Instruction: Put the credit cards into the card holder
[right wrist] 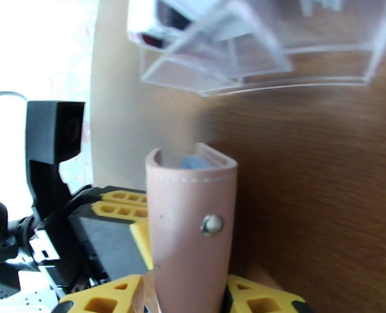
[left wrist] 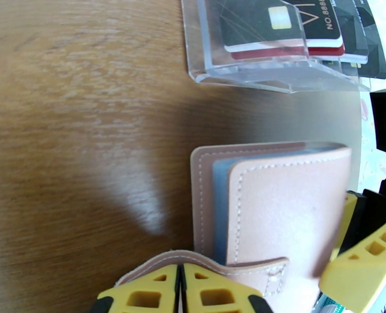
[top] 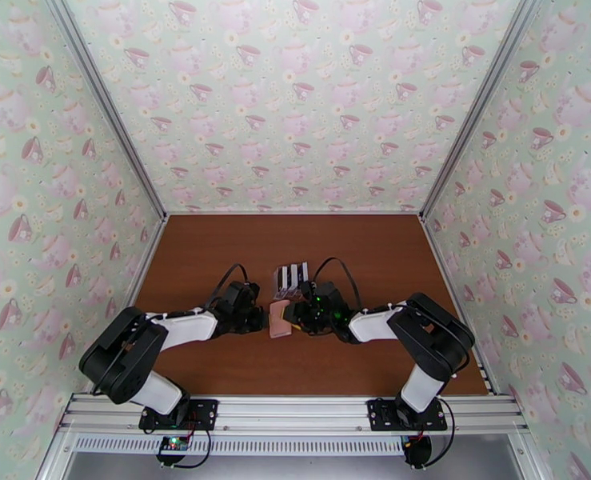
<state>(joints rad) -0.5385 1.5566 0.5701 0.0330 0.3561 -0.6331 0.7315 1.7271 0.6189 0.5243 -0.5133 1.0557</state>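
Card holder (left wrist: 276,204), a small pink folding wallet with white stitching, sits between the two grippers near the middle of a brown wooden table (top: 215,250). Its covers stand slightly apart, and pale blue-grey pockets show between them. A small metal snap button (right wrist: 212,224) faces the right wrist camera. The left gripper (left wrist: 181,290) has its yellow fingers pressed together, pinching the wallet's thin pink closing tab. The right gripper (right wrist: 185,280) has one yellow finger on each side of the wallet, right up against it; whether they are squeezing it cannot be told. Just beyond the wallet, further from the arms, a clear plastic slotted rack (left wrist: 245,74) rests on the table. The credit cards (left wrist: 276,16) lie stacked in this rack: mostly black, one with a gold chip, with white and red edges showing beneath. Teacup-patterned wallpaper covers the walls around the table.
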